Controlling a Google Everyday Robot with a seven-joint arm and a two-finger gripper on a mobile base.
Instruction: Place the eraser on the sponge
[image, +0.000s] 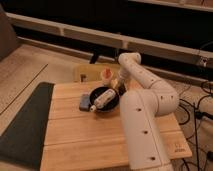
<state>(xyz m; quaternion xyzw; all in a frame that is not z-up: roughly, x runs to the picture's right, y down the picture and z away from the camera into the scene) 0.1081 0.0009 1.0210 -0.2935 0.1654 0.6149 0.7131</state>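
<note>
The sponge (85, 103) is a flat blue-grey pad lying on the wooden table (100, 135), touching the left side of a round black bowl (106, 97). A white cylinder (102, 100) lies across the bowl. My gripper (118, 86) points down at the bowl's back right rim, at the end of the white arm (145, 110). The eraser is the dark block between the gripper's fingers.
An orange-pink cup-like object (106, 76) stands just behind the bowl, left of the gripper. A yellowish seat (86, 73) sits past the table's far edge. A dark mat (25, 125) lies beside the table's left edge. Cables (200, 110) hang at the right.
</note>
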